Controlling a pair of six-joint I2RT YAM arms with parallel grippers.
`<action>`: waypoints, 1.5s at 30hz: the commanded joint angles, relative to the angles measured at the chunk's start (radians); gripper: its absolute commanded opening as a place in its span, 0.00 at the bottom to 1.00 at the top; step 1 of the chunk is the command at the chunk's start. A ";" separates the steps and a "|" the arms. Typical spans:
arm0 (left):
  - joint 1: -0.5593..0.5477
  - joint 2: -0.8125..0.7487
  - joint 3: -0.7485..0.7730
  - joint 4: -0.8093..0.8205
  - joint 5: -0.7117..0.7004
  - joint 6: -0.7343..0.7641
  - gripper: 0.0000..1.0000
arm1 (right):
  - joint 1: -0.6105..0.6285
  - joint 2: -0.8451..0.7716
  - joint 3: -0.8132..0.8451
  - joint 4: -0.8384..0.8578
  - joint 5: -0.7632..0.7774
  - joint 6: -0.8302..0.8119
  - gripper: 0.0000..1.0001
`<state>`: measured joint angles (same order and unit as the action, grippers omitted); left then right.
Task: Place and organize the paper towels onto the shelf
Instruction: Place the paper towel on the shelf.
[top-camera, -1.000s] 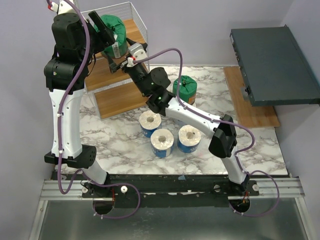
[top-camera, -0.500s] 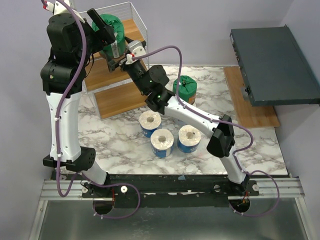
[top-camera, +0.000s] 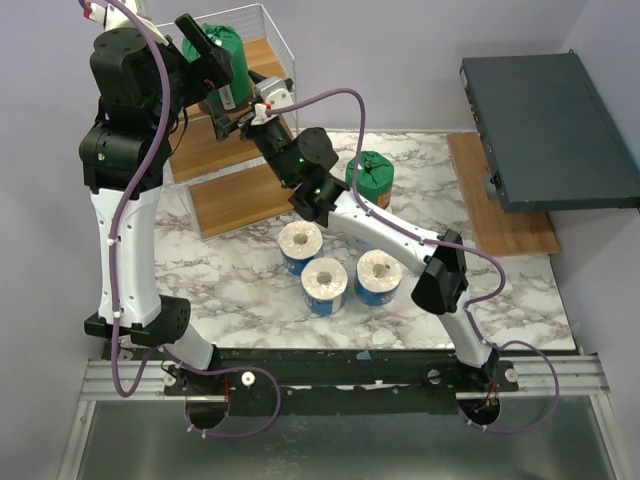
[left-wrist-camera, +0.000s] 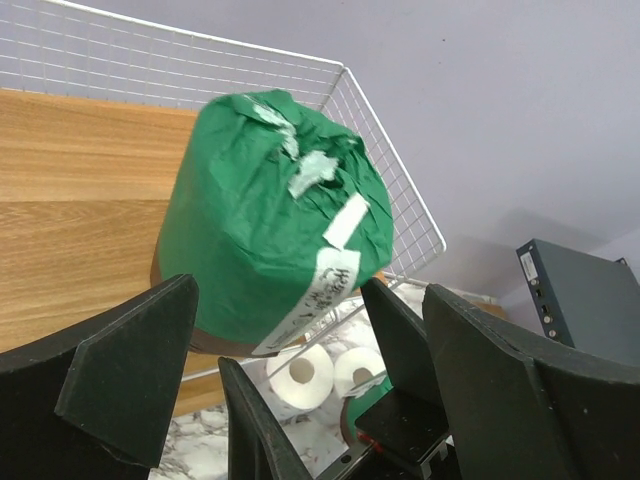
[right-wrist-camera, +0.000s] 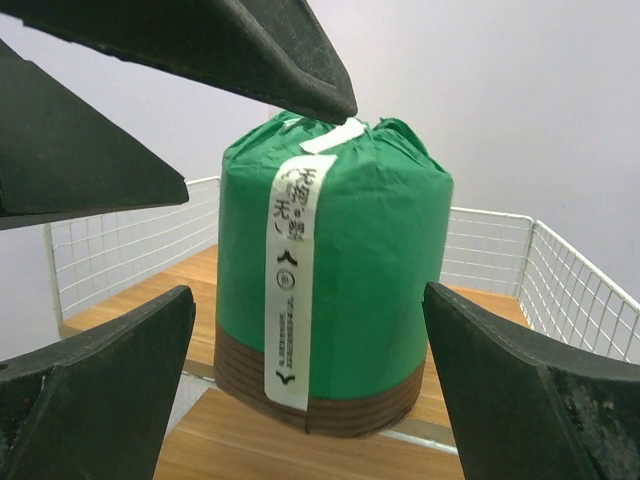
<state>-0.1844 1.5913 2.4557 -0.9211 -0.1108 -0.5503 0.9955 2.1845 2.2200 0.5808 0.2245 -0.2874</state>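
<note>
A green paper towel roll (right-wrist-camera: 335, 270) stands up straight on the shelf (right-wrist-camera: 560, 270), at the near edge of its wood board. The right claw (right-wrist-camera: 307, 293) is spread wide, one finger on each side of the roll, not touching it. The left claw (right-wrist-camera: 267, 145) pokes in from the top left.

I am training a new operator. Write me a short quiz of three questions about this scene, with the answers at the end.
1. True or false: the green roll stands upright on the top board of the shelf.
2. How many blue-printed rolls are on the table?
3. The left tool is: A) shut on the green roll; B) open, one finger on each side of the green roll; C) out of view.

Key: 1 true; 2 three; 3 B.
</note>
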 joint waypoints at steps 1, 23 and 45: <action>-0.001 -0.035 -0.008 0.025 0.014 -0.010 0.99 | 0.007 0.036 0.043 -0.018 0.019 0.017 0.99; -0.001 -0.354 -0.378 0.142 -0.024 -0.032 0.96 | -0.001 0.007 0.107 -0.192 0.030 0.174 0.99; -0.030 -0.753 -0.875 0.156 -0.087 -0.077 0.90 | 0.000 -0.171 0.089 -0.484 0.077 0.329 0.94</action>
<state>-0.2039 0.8936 1.6455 -0.7654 -0.1421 -0.6067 0.9932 2.0987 2.3054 0.1947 0.2726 -0.0277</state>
